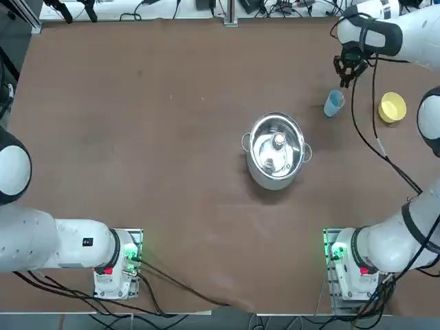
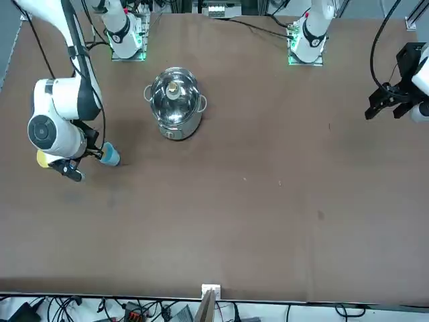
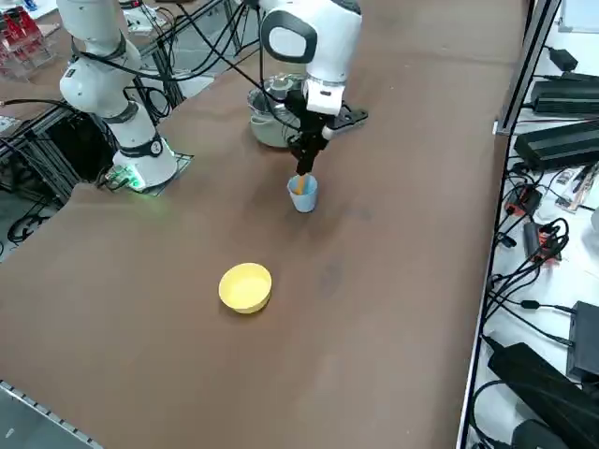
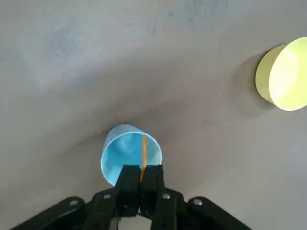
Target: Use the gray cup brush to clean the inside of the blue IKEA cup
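The blue IKEA cup (image 4: 129, 155) stands upright on the brown table, also seen in the top view (image 1: 333, 104), the front view (image 2: 110, 155) and the right side view (image 3: 302, 195). My right gripper (image 4: 141, 179) hangs just above its mouth, shut on the gray cup brush (image 4: 143, 153), whose thin orange handle runs down from the fingers into the cup. From the side, the brush (image 3: 299, 183) shows as an orange sliver at the rim under the gripper (image 3: 302, 166). Its lower end inside the cup is hidden.
A small yellow bowl (image 1: 392, 107) sits on the table close to the cup, toward the table's right edge. A steel pot (image 1: 276, 150) with two handles stands near the table's middle. The right arm's cable (image 1: 368, 130) loops above the table near the cup.
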{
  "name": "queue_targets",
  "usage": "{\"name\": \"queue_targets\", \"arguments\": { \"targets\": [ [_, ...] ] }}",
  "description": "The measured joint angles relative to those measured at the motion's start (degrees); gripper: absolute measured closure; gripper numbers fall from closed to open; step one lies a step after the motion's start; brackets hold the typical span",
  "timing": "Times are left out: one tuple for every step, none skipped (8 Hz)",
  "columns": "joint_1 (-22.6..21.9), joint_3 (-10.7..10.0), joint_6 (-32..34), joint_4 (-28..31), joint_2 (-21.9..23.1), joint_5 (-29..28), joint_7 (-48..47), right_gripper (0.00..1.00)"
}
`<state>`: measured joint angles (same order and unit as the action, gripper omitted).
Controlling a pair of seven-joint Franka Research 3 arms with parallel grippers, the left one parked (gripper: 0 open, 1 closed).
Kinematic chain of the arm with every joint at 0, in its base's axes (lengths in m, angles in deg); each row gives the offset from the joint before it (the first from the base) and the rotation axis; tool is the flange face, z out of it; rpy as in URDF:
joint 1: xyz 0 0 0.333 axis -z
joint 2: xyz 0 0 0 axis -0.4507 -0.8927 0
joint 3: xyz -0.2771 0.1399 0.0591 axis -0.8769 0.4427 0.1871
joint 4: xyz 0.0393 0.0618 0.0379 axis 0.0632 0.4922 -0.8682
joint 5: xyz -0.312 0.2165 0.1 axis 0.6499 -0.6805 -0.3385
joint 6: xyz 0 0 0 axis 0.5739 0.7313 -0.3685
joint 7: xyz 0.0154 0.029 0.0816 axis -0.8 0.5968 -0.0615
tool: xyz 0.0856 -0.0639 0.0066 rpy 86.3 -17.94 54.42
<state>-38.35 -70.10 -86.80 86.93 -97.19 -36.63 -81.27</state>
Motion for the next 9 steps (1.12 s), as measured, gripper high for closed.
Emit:
{"name": "queue_targets", "arguments": {
  "targets": [
    [-0.07, 0.05, 0.00, -0.77, -0.23, 0.00, -0.69, 0.96],
    [-0.17, 0.15, 0.00, -1.36, -0.40, -0.14, -1.38, 0.96],
    [-0.32, 0.30, 0.00, -1.53, -0.51, -0.70, -2.18, 0.96],
    [-0.55, 0.44, -0.03, -1.53, -0.65, -1.56, -2.73, 0.96],
    [-0.83, 0.56, -0.04, -1.53, -0.81, -2.19, -3.33, 0.96],
    [-1.23, 0.65, -0.03, -1.53, -0.97, -2.34, -4.42, 0.96],
    [-1.78, 0.74, 0.05, -1.53, -1.07, -2.43, -5.48, 0.96],
    [-2.33, 0.77, 0.56, -1.55, -1.08, -2.50, -6.22, 0.96],
    [-2.66, 0.80, 1.73, -1.58, -1.08, -2.51, -6.67, 0.96]
  ]
}}
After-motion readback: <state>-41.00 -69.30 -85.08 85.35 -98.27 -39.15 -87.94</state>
